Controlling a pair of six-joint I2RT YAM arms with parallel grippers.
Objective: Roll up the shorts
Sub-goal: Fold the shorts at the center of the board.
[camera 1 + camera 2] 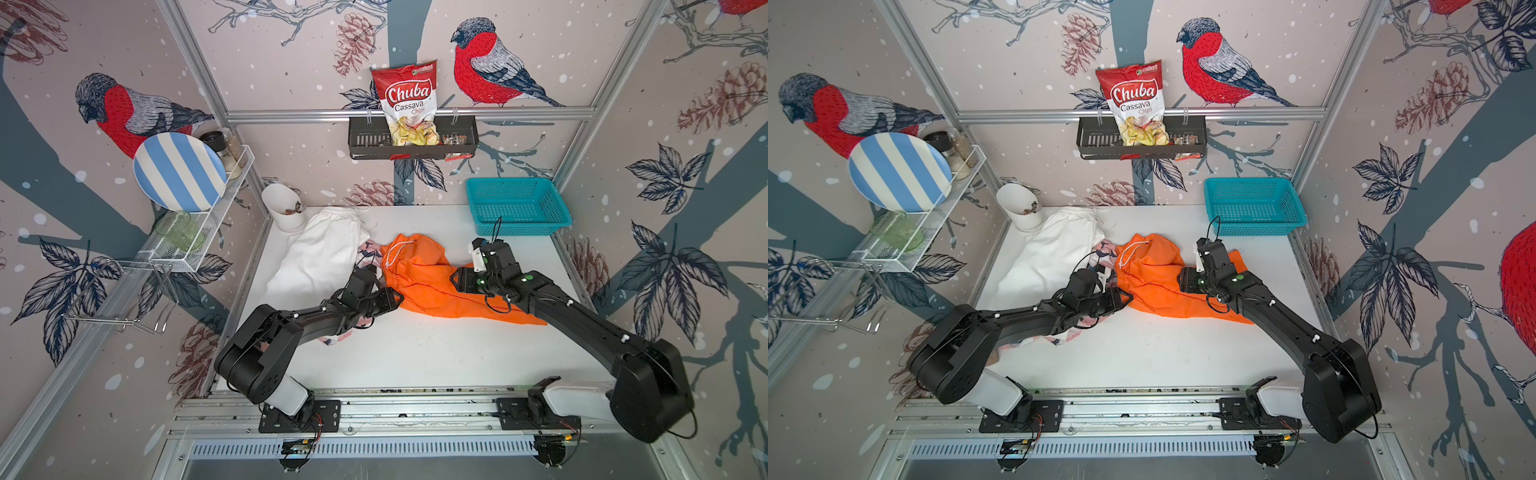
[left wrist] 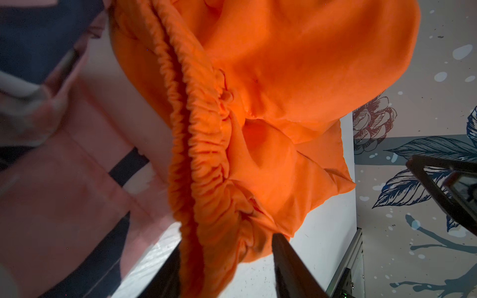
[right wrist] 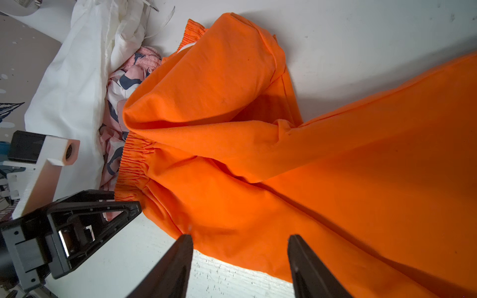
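White and mostly bare, the surface (image 1: 415, 357) carries all three pairs bunched together. Between the two sets of jaws lie the orange shorts (image 1: 419, 282), crumpled, with one leg trailing under the right arm. The left jaws stand partly apart astride the gathered waistband (image 2: 204, 154). Cloth fills the gap, and we cannot tell whether they pinch it. The right jaws stand wide and hold nothing, their tips well above the orange cloth. The white shorts (image 1: 320, 253) lie beyond the left jaws, and the pink patterned shorts (image 3: 121, 85) are wedged between white and orange. We judge the step in hand to be spreading the orange pair flat before rolling. To do it well, we should take only the waistband, not the pink cloth beside it, then pull evenly so the legs lie straight.
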